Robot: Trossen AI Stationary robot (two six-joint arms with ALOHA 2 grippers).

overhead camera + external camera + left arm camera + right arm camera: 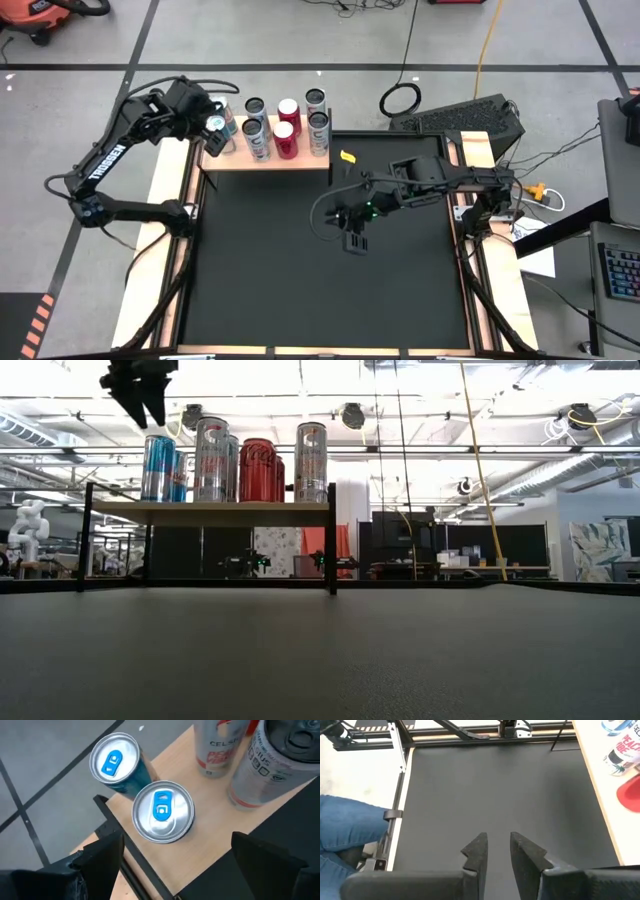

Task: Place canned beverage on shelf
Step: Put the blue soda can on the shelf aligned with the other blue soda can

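The left gripper (175,857) hangs directly above the left end of the shelf (268,160), its fingers (100,855) spread wide and holding nothing. Below it stand two blue-tabbed cans: one (162,812) near the shelf's front edge, the other (114,760) just behind it toward the back corner. Both look upright and free of the fingers, so the placing seems done and the step in hand is probably the retreat. To do it well, lift straight up from the shelf with the fingers kept wide, since a sideways drift could clip a rim and topple a can into the silver Celsius cans (220,745) just beside. The right gripper (497,851) waits over the black worktop (300,280), well apart from the shelf, its fingers close together with a narrow gap and nothing between them.
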